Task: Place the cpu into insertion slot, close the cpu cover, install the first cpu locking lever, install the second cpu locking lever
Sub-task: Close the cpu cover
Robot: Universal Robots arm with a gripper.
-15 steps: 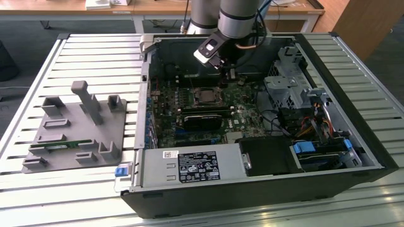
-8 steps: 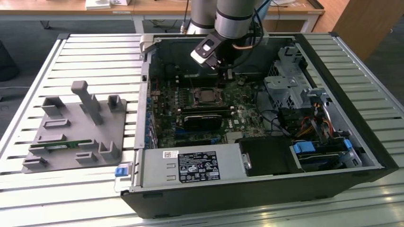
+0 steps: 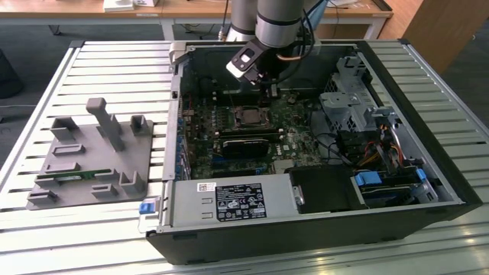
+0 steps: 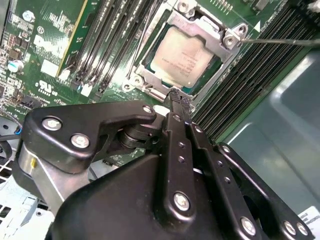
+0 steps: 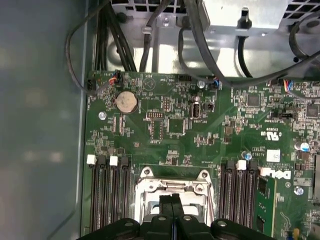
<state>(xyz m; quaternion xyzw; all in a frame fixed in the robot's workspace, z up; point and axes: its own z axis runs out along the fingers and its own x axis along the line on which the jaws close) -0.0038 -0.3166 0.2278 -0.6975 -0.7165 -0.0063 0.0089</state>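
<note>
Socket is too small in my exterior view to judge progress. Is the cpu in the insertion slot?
Observer: Yes. In the second wrist view the cpu lies flat and seated, pale face up.
Operator: Cover?
Observer: The cpu cover is down, its metal frame lying around the cpu's face.
Operator: Gripper state?
Observer: Both wrist views show the gripper shut, tips together at a corner of the cpu cover, with nothing visible between them. I cannot tell if they touch it.
</note>
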